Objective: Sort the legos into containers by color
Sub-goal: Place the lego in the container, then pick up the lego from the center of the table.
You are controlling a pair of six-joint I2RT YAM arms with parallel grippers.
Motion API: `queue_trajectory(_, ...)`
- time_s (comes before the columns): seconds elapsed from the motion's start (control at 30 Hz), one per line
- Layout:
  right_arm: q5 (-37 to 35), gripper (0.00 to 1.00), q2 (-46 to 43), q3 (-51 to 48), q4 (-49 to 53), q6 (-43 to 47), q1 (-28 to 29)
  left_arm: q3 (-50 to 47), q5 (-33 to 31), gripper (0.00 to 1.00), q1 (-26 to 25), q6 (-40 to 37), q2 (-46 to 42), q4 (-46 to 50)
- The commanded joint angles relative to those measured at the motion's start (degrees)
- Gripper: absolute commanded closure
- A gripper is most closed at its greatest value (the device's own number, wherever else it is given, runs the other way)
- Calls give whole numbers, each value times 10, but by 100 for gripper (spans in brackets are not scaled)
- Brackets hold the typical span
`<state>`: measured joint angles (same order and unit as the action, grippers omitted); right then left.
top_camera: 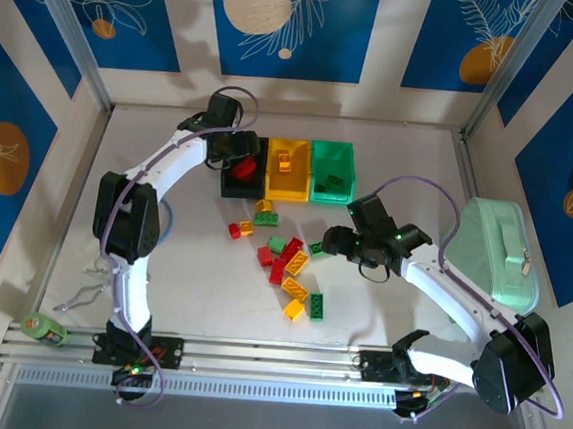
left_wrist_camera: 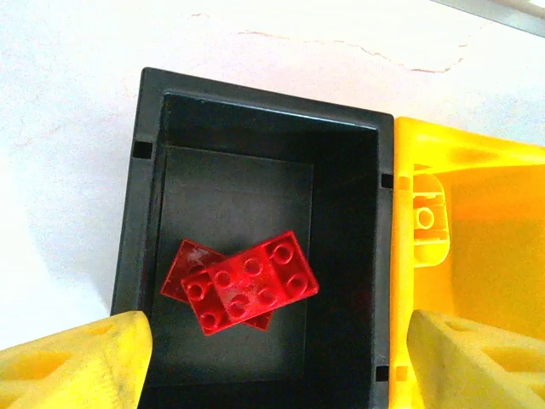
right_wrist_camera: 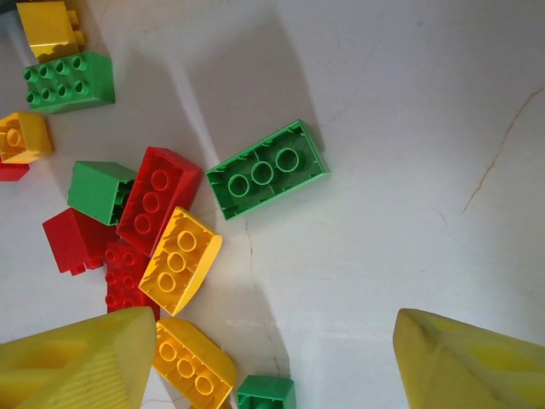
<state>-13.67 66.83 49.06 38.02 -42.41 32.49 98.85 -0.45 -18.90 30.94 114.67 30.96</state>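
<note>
Currently right claw [right_wrist_camera: 272, 319] spread above upturned green brick [right_wrist_camera: 266, 169] — red brick [right_wrist_camera: 157, 198] at its 9 o'clock may snag; left claw [left_wrist_camera: 277, 328] spread over black bin [left_wrist_camera: 128, 213].

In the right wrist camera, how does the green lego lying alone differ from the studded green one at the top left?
The lone green brick lies upside down, hollow underside showing; the top-left green brick sits studs up. The lone one has bare table around it; the top-left one sits close beside a yellow brick. Both are green oblong bricks.
</note>
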Motion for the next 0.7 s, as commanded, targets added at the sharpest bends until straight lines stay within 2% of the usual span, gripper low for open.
queue_trajectory(0.0,2,26,-8,9,9,4,-3,-13,-3,22,7,-16,-43,5)
queue_trajectory(0.4,21,26,5,8,-7,13,5,-201,14,21,5,-30,-203,-35)
queue_trajectory(0.67,24,25,31,23,-16,15,19,-344,53,21,1,-25,-262,-66)
